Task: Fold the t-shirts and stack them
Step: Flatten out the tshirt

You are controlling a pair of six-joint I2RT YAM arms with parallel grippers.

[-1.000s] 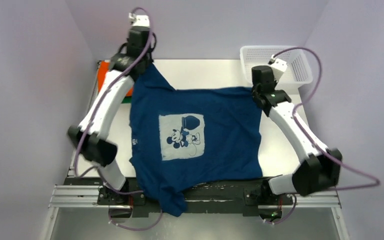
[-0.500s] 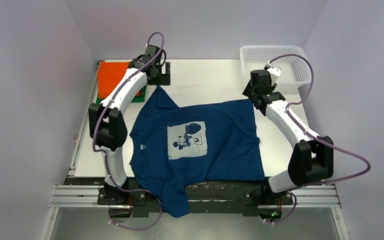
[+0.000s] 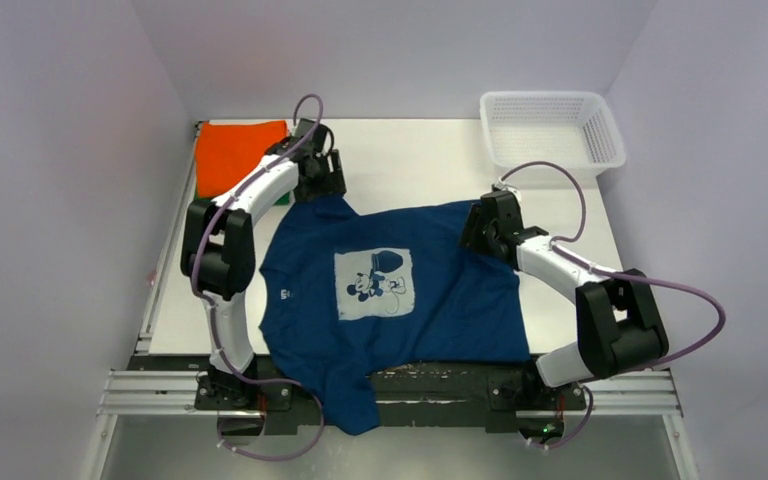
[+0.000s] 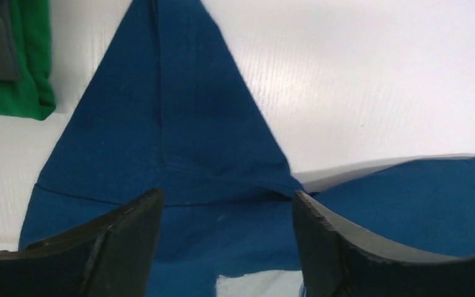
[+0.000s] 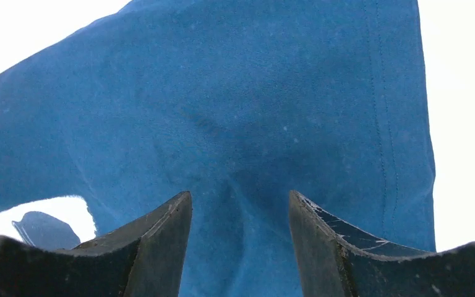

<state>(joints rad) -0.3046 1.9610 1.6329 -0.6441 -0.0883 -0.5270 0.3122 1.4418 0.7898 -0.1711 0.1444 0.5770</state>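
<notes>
Over the far edge of the navy t-shirt on the table, the left gripper and right gripper hung with jaws parted, gripping nothing

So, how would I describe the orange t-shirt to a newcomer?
Go to the far left corner of the table. The orange t-shirt lies folded there on a green t-shirt; unlike the spread navy t-shirt, it is a bright, neat rectangle.

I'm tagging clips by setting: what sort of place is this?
Probably a robot test cell in a lab, not a home: plain lilac walls box in a white table, two arms are bolted to a metal rail, and a navy t-shirt lies spread between them.
</notes>
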